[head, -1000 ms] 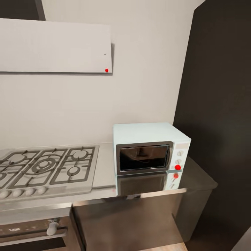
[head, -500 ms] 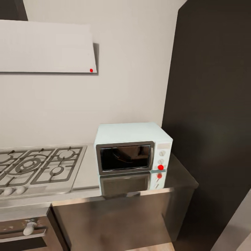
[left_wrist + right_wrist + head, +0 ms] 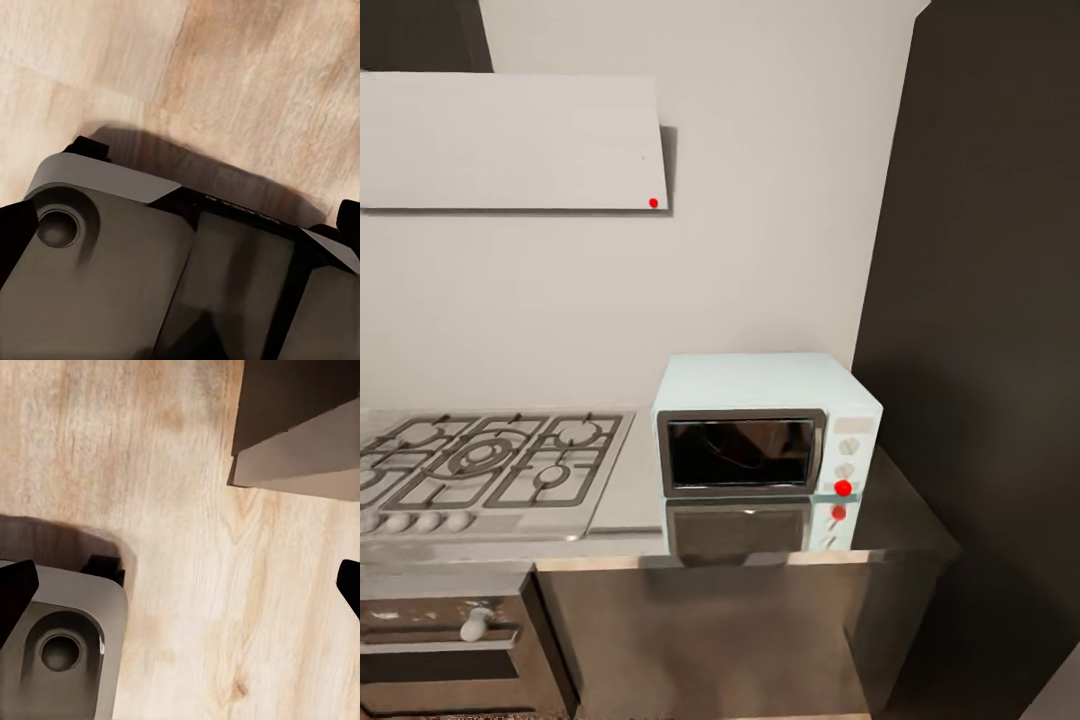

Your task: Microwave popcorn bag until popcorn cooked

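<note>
Head view: the pale mint microwave [image 3: 765, 436] sits shut at the right end of the steel desk [image 3: 905, 520], beside a dark wall panel [image 3: 990, 330].
Its dark glass door is closed, so its inside cannot be made out; a red knob [image 3: 843, 488] marks its right side, and a gas hob [image 3: 485, 465] lies to its left under a white hood [image 3: 510, 140]. Both wrist views look down on a wooden floor [image 3: 187, 472] and the robot's grey base [image 3: 112, 277]. The left gripper [image 3: 180, 240] and right gripper [image 3: 180, 592] each show dark fingertips at opposite frame edges, spread wide and holding nothing.
</note>
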You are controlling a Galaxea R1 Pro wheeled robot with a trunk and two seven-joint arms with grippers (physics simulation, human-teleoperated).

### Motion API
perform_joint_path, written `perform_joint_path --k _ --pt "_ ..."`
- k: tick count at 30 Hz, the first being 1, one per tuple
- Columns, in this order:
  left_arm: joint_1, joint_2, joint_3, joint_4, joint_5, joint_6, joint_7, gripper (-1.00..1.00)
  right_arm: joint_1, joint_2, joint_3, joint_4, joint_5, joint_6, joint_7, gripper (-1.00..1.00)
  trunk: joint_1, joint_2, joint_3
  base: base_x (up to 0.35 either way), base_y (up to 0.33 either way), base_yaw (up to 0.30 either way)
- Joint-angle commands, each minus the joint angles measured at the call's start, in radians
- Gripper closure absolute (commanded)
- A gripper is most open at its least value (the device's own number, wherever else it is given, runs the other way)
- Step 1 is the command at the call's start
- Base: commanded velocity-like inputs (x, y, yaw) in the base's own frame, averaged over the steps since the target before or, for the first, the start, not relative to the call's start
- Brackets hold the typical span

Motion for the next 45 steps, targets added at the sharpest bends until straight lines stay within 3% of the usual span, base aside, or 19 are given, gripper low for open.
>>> perform_joint_path --k 1,36,45 --pt "-0.001 0.0 -0.008 0.0 0.006 -0.003 0.003 -1.0 -0.001 0.0 -0.007 0.003 0.007 -0.006 0.003 -1.0 0.0 -0.001 -0.001 0.0 0.0 0.272" --pt "-0.001 -0.001 -0.009 0.0 0.004 -0.003 0.002 -1.0 -0.001 0.0 -0.007 0.003 0.007 0.0 -0.001 -1.0 0.0 -0.001 -0.001 -0.001 0.0 0.05" --pt "-0.001 -0.004 -0.01 0.0 0.006 -0.001 0.002 -1.0 -0.001 0.002 -0.006 0.003 0.007 0.0 0.0 -1.0 0.0 -0.001 -0.001 -0.298 0.0 0.0"
